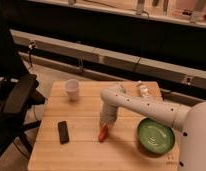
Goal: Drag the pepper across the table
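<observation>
Camera view. The gripper (105, 125) pointed down at the table (86, 150) centre, directly over the upper end of the pepper (103, 133); its finger state could not be told. The pepper lay at the table's middle, tip toward 6 o'clock. A black phone (63, 132) lay at 9 o'clock of it, a white cup (71, 89) at 11 o'clock, a green bowl (155, 136) at 3 o'clock.

White arm bent at elbow, forearm pointing straight down; gripper (106, 127) low, near tabletop.
</observation>
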Robot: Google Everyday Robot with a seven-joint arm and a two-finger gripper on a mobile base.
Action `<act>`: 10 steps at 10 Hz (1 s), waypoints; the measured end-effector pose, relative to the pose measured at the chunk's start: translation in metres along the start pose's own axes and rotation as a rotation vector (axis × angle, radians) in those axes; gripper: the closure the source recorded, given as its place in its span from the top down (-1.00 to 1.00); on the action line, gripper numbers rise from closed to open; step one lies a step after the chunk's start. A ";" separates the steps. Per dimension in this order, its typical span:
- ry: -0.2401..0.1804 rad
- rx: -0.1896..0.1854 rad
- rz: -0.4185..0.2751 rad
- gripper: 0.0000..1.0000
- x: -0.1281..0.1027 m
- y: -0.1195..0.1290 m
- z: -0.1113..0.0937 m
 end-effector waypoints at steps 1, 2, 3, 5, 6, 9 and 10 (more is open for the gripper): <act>-0.001 0.004 0.004 -1.00 0.002 0.001 -0.001; 0.000 0.006 0.007 -1.00 0.003 0.001 -0.002; -0.001 0.010 0.009 -1.00 0.004 -0.001 -0.003; 0.000 0.015 0.013 -1.00 0.006 -0.001 -0.004; -0.001 0.019 0.017 -1.00 0.007 -0.001 -0.005; 0.000 0.025 0.019 -1.00 0.010 -0.003 -0.007; 0.000 0.029 0.020 -1.00 0.012 -0.004 -0.008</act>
